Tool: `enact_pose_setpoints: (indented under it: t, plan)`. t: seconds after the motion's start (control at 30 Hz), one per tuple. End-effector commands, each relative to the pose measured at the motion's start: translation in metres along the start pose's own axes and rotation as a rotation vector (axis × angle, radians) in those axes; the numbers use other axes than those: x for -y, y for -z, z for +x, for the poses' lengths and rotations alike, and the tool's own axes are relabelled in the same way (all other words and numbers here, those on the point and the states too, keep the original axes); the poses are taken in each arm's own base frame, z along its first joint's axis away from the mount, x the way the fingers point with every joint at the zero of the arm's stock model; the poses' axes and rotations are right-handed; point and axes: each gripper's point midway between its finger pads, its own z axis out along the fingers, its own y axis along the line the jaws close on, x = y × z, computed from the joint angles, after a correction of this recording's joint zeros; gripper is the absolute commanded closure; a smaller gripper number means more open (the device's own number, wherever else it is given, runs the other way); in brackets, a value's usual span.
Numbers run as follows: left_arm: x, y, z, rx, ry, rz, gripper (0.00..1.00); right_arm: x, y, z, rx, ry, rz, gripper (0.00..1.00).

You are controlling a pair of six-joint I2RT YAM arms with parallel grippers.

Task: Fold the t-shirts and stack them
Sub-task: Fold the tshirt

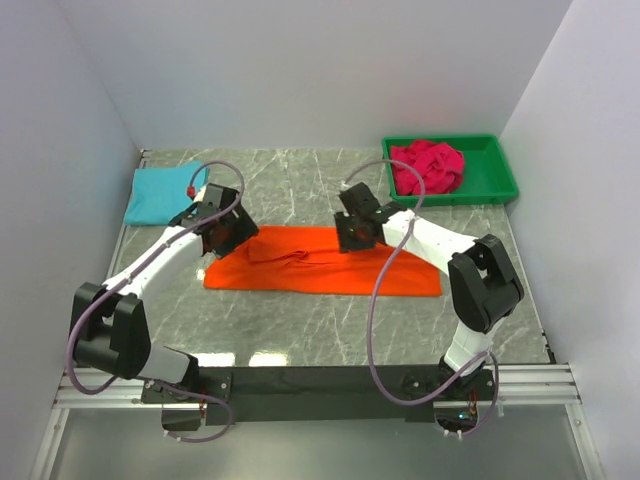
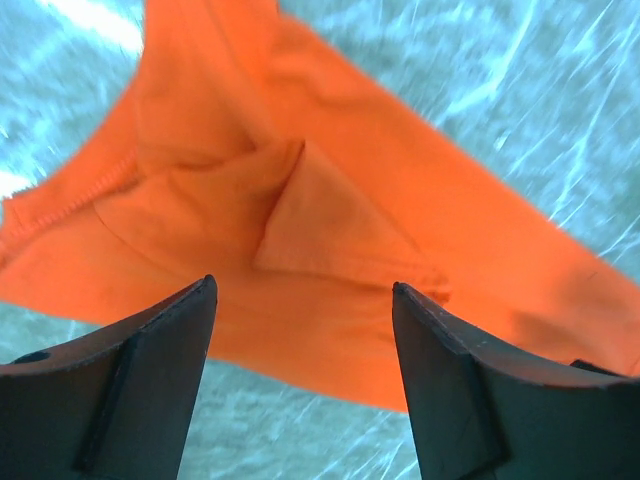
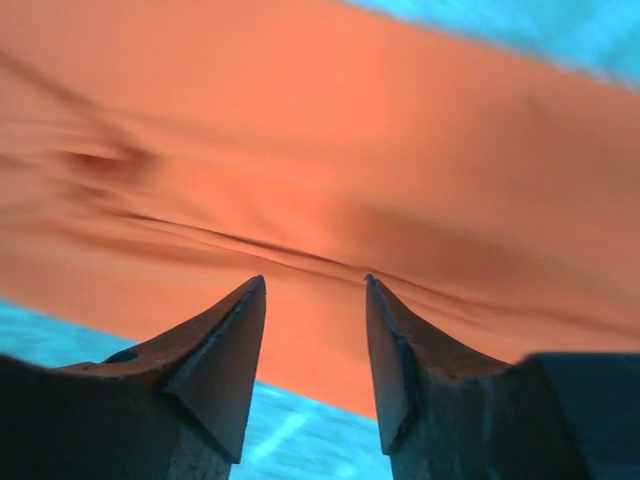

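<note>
An orange t-shirt (image 1: 320, 262) lies on the marble table as a long band folded lengthwise. My left gripper (image 1: 222, 232) hovers over its left end, open, with nothing between the fingers; its wrist view shows a folded sleeve flap (image 2: 330, 220) and the gripper (image 2: 305, 290) above the cloth's near edge. Over the band's upper middle my right gripper (image 1: 352, 235) is also open and empty, seen as the gripper (image 3: 315, 285) just above the orange cloth (image 3: 330, 150). A folded turquoise t-shirt (image 1: 160, 194) rests at the back left. A crumpled crimson-pink t-shirt (image 1: 427, 166) sits in the bin.
The green plastic bin (image 1: 493, 180) stands at the back right near the right wall. White walls close in the table on the left, back and right. Purple cables loop off both arms.
</note>
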Motion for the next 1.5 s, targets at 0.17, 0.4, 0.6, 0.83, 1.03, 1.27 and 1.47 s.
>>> enact_pose_setpoints:
  t: [0.17,0.4,0.6,0.83,1.03,1.27,1.47]
  plan:
    - [0.001,-0.027,0.023,-0.053,0.007,-0.066,0.32,0.05,0.007,0.056,-0.164,-0.076,0.113,0.51]
    - [-0.012,-0.057,0.033,-0.084,-0.018,-0.151,0.38,0.059,-0.001,0.095,-0.257,-0.071,0.131,0.52]
    - [-0.019,-0.09,0.036,-0.11,-0.091,-0.215,0.39,0.06,-0.006,0.122,-0.363,-0.013,0.111,0.52]
    - [-0.012,-0.123,0.004,-0.087,-0.202,-0.24,0.38,0.031,0.002,0.145,-0.473,0.057,0.008,0.54]
    - [0.021,-0.159,-0.042,-0.042,-0.366,-0.164,0.34,-0.031,0.014,0.17,-0.59,0.122,-0.141,0.57]
    - [0.057,-0.203,-0.059,-0.056,-0.481,-0.089,0.31,-0.131,0.01,0.149,-0.593,0.206,-0.346,0.57]
    - [0.088,-0.235,-0.061,-0.062,-0.501,0.012,0.31,-0.182,-0.009,0.14,-0.55,0.234,-0.399,0.56]
